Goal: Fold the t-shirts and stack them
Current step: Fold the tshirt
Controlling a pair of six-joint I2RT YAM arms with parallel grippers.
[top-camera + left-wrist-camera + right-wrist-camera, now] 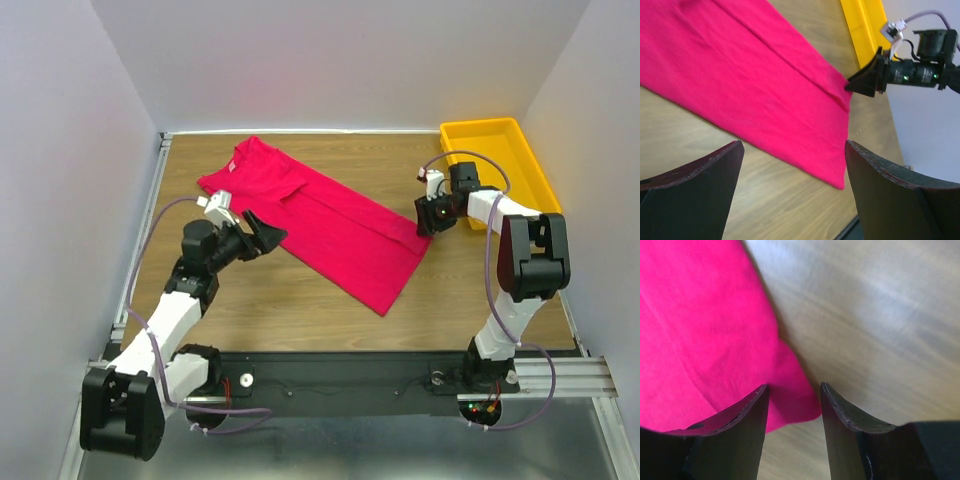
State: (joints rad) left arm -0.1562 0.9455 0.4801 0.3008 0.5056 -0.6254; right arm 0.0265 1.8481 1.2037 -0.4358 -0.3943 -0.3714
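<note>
Top external: left hand (268, 232) spread wide beside the t-shirt (330, 225), right hand (424, 222) parted astride its corner.

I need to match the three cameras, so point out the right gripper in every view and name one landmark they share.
Top external: the right gripper sits right of centre, at the right-hand corner of the red t-shirt.
Left wrist: upper right, a black wedge pointing at that same corner of the t-shirt.
Right wrist: its own two fingers rise from the bottom edge, astride that corner.
Shared landmark: the t-shirt corner by the gripper.
</note>
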